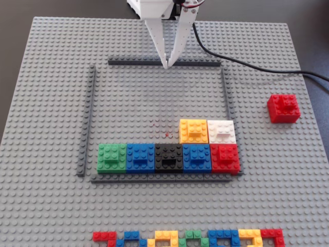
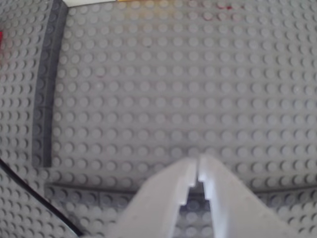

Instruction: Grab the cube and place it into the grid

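Observation:
The cube (image 1: 282,108), a bright red block with a smaller raised brick on top, sits on the baseplate to the right of the grid in the fixed view. The grid (image 1: 225,92) is outlined by thin dark-grey bars; its lower part holds a row of green, blue, black, blue and red blocks, with a yellow and a white block above them. My white gripper (image 1: 166,66) hangs over the grid's top bar, tips together, holding nothing. In the wrist view the gripper (image 2: 197,163) is shut above bare studs, with the grid's bar (image 2: 48,99) at left. Only a red sliver shows at that view's left edge.
A multicoloured strip (image 1: 190,238) of flat pieces lies along the baseplate's front edge. A black cable (image 1: 241,64) runs from the arm off to the right, behind the cube. The light-grey baseplate (image 1: 46,77) spreads around the grid.

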